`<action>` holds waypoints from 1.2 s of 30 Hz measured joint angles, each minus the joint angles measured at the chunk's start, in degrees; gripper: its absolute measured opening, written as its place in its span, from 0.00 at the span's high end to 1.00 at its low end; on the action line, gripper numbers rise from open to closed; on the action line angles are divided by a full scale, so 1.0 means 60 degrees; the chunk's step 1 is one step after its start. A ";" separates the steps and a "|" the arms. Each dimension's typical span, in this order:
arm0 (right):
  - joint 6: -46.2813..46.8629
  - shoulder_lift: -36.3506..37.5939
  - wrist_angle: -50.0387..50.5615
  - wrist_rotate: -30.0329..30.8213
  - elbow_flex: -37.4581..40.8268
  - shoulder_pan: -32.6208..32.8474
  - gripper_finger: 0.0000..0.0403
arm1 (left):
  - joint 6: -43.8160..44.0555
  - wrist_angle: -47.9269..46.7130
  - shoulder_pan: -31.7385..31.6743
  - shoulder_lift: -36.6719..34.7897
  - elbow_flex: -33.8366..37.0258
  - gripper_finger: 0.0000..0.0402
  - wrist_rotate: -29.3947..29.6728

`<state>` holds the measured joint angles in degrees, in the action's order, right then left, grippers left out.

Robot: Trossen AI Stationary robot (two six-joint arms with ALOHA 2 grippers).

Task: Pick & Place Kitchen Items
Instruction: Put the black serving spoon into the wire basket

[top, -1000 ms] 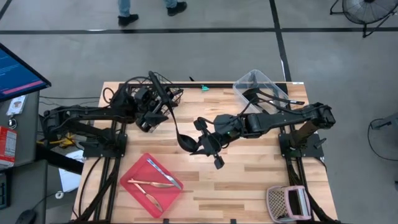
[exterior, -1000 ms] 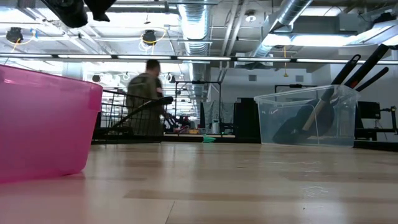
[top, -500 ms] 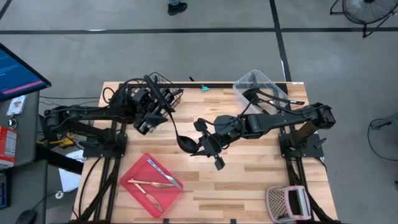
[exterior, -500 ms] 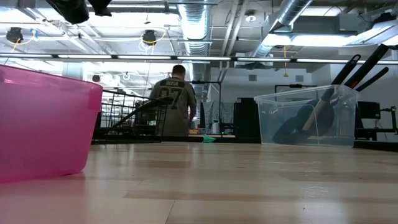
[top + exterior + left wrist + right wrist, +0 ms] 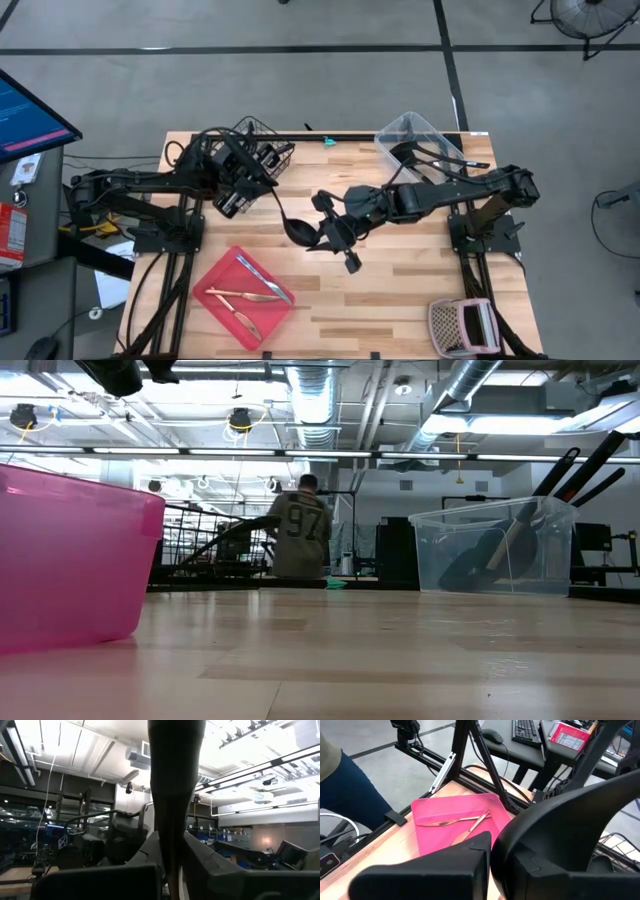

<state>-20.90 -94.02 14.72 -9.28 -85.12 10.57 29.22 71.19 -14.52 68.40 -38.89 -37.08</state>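
Observation:
A black ladle [image 5: 278, 203] hangs in the air between both arms, above the table's middle. Its bowl [image 5: 298, 230] is at my right gripper [image 5: 326, 228], which is shut on it. The handle slants up toward the far left, where my left gripper [image 5: 249, 170] is shut on it, next to the black wire basket [image 5: 268, 152]. In the left wrist view the handle [image 5: 172, 795] runs up between the fingers. A red tray [image 5: 213, 287] near the front left holds slim cutlery [image 5: 262, 280]. My left gripper pinches the ladle's handle [image 5: 173, 862] between its two fingers [image 5: 100, 880], around the handle's middle. The fingers slant upward and lie across the handle. The ladle is clear of the table. My right gripper holds the ladle at its bowl end [image 5: 570, 820], coming from the table's right and slanting slightly down. One finger [image 5: 435, 870] shows beside the bowl; the bowl hides the other. The bowl hangs clear of the table.
A clear bin [image 5: 415, 133] with black utensils [image 5: 432, 156] stands at the back right and shows in the low view [image 5: 495, 545]. A pink and white object [image 5: 462, 325] sits at the front right corner. A person [image 5: 300, 535] walks beyond the table.
My left gripper has shut on the ladle's handle beside the wire basket, and the handle's upper end has swung slightly toward the table's left. My right gripper has kept still with the bowl. The person behind the table has walked to the right.

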 joint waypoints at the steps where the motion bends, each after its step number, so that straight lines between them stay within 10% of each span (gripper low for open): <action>1: 0.0053 0.0000 -0.0003 0.0007 0.0000 -0.0003 0.92 | -0.0008 0.0001 -0.0003 0.0000 0.0000 0.95 0.0006; 10: 0.0822 0.0008 -0.0221 0.0846 0.0004 -0.0031 0.84 | -0.0119 -0.0022 -0.0050 -0.0002 0.0000 0.97 -0.0010; 24: 0.0848 0.0406 0.0064 0.1204 -0.0714 0.0036 0.32 | -0.0666 -0.0813 -0.0168 0.0015 0.0015 0.98 0.0037; 36: 0.1499 0.0980 0.4695 0.3649 -0.2861 0.0869 0.28 | -0.3087 -0.4777 -0.1281 0.0011 0.0018 0.98 0.2038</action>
<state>-11.91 -88.14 42.89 12.62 -102.29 15.78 10.70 42.52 -22.21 68.47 -38.79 -24.85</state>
